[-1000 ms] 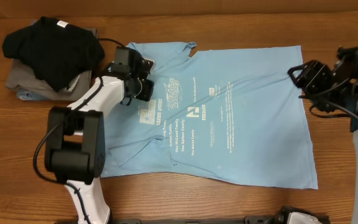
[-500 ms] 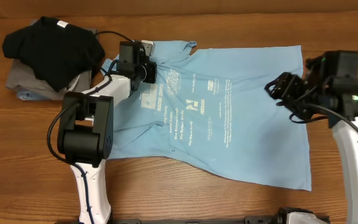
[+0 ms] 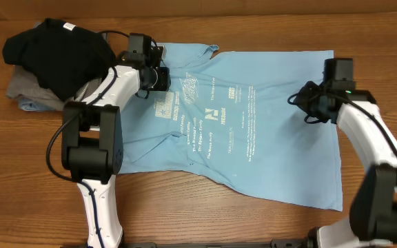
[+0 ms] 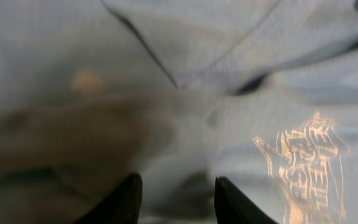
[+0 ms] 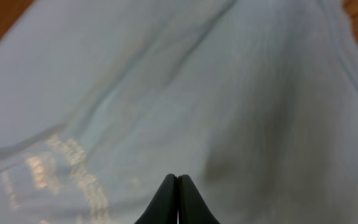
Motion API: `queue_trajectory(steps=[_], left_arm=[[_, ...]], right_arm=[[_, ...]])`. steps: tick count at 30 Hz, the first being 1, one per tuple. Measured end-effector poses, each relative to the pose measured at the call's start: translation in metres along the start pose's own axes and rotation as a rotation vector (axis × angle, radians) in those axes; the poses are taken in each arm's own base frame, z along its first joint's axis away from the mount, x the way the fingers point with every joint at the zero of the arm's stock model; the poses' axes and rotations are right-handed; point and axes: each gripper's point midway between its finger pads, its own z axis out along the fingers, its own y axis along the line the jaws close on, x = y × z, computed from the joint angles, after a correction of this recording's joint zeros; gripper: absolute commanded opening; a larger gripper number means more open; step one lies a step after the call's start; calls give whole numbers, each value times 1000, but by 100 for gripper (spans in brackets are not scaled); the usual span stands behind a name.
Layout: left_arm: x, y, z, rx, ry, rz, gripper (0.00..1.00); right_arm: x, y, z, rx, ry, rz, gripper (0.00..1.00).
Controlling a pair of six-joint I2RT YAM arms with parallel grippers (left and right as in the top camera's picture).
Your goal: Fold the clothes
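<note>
Closing within the last second, the right fingers (image 5: 166, 202) now meet tip to tip over the right half of the sky-blue T-shirt (image 3: 253, 138). The left fingers (image 4: 120, 202) have parted near the collar, apparently letting go. The T-shirt lies spread, print up, on the surface (image 3: 185, 220), dragged slightly toward the far left with its hem skewed. I judge a fresh grasp is beginning, with no fold made yet. Whether the right tips pinch cloth cannot be told. The left wrist view is blurred, and the black shirt (image 3: 54, 55) hides most of the grey pile (image 3: 19, 89).
</note>
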Motion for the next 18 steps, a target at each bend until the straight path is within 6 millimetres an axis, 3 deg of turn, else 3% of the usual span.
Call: queue_trajectory(steps=[3, 5, 6, 10, 12, 14, 17, 18], left_arm=[[2, -2, -29, -23, 24, 16, 45], [-5, -6, -57, -37, 1, 30, 59], [-10, -8, -72, -42, -16, 38, 60], [-22, -22, -143, -53, -93, 59, 67], [-21, -27, -169, -58, -109, 67, 70], [-11, -30, -189, -62, -94, 65, 73], [13, -29, -200, -75, -17, 52, 75], [20, -28, -201, -81, 14, 46, 68]], right_arm=[[5, -9, 37, 34, 33, 30, 4], [8, -15, 64, 50, 43, 46, 4], [8, -16, 71, 48, 46, 52, 4], [-20, -3, 84, -10, -58, 68, 4], [-30, 3, 93, -38, -96, 89, 4], [-42, 10, 100, -67, -132, 116, 4], [-55, 16, 105, -91, -159, 134, 4], [-58, 17, 106, -93, -158, 133, 6]])
